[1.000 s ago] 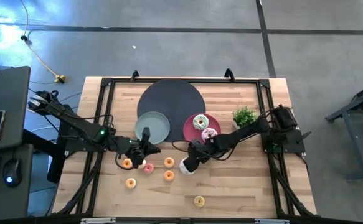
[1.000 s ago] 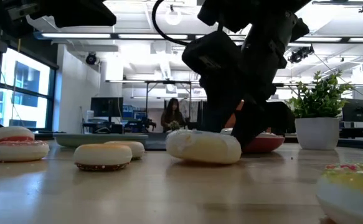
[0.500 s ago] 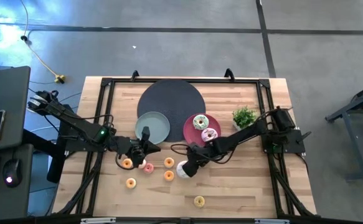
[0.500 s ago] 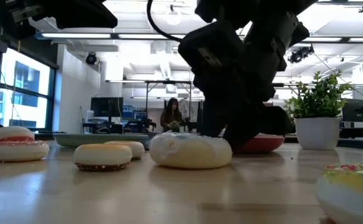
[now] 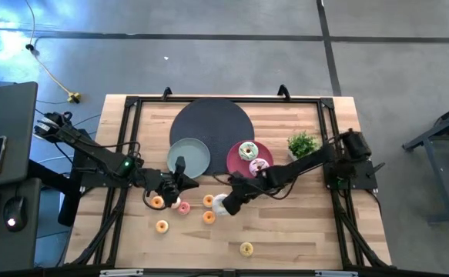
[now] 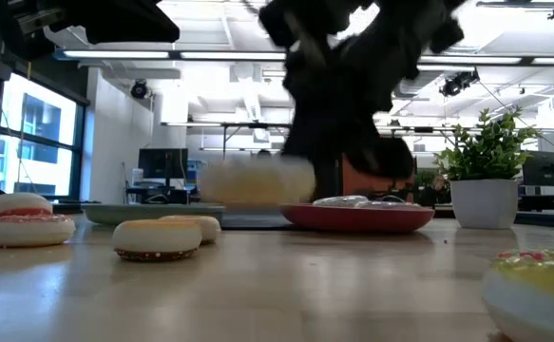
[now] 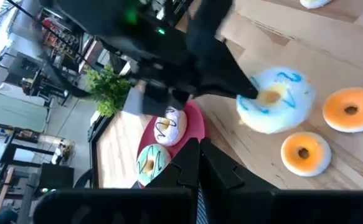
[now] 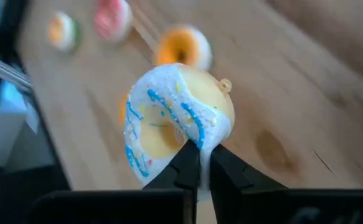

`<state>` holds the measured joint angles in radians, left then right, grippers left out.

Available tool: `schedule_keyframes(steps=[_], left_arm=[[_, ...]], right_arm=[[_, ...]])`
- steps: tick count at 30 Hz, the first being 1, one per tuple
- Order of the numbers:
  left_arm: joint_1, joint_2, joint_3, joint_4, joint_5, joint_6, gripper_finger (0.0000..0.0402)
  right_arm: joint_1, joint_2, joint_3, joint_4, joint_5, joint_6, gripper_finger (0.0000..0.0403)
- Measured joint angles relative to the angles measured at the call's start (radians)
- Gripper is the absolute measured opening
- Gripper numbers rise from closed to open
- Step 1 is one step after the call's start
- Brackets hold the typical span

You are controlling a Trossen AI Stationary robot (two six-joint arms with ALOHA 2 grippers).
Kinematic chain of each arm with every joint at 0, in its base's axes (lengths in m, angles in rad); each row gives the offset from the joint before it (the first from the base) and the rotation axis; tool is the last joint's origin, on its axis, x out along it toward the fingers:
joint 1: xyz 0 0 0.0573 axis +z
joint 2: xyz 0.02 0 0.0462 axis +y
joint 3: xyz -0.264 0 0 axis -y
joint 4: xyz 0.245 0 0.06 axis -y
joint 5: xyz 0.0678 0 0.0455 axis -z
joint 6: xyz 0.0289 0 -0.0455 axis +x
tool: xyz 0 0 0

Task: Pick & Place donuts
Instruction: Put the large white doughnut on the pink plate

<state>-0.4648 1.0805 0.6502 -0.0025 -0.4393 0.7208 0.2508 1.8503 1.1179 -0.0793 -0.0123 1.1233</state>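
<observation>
Right jaws clenched on the rim of the white donut (image 8: 175, 127), one finger through the hole, one outside. The right gripper (image 5: 226, 205) has it pinched at the edge only, so the donut hangs tilted and, in the low view, off the table (image 5: 301, 231). I judge the grip thin: a quick swing could let the ring pivot or slip out.

Step in hand, as I read it: carry this donut to the red plate (image 5: 234, 159), which lies at about 1 o'clock from the gripper, near. Two iced donuts (image 5: 248, 151) already sit on it, toward its 2 o'clock half. The bare part is the 9 o'clock side, so I aim there.

How to do it well:
- keep the squeeze unchanged, move slowly
- lift just enough to clear the plate rim
- lower until the donut touches the plate before letting go

Small orange donuts (image 5: 208, 201) lie just beside the gripper at 9 o'clock; I avoid sweeping that way.

Left gripper (image 5: 179, 185) waits with jaws clenched on nothing, at 9 o'clock from the right one, just below the green plate (image 5: 189, 156). More small donuts (image 5: 162, 226) lie near it, and one (image 5: 246, 248) sits well apart at 5 o'clock.
</observation>
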Motion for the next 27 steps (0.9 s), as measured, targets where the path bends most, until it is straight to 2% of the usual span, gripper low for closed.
schedule_keyframes(steps=[3, 8, 10, 15, 27], left_arm=[[0.000, 0.000, 0.000, 0.000, 0.004, 0.000, 0.0000], [0.000, 0.000, 0.000, 0.000, 0.008, 0.000, 0.0000], [0.000, 0.000, 0.000, 0.000, 0.008, 0.000, 0.0000], [0.000, 0.000, 0.000, 0.000, 0.010, 0.005, 0.0000], [0.000, 0.000, 0.000, 0.000, 0.009, 0.006, 0.0000]], right_arm=[[-0.014, -0.082, 0.000, -0.077, 0.095, 0.007, 0.0016], [-0.070, -0.235, 0.000, -0.356, 0.288, 0.083, 0.0008], [-0.108, -0.277, 0.000, -0.468, 0.307, 0.093, 0.0013], [-0.206, -0.287, 0.000, -0.565, 0.209, 0.010, 0.0020], [-0.320, -0.144, -0.002, -0.480, 0.078, -0.109, 0.0025]])
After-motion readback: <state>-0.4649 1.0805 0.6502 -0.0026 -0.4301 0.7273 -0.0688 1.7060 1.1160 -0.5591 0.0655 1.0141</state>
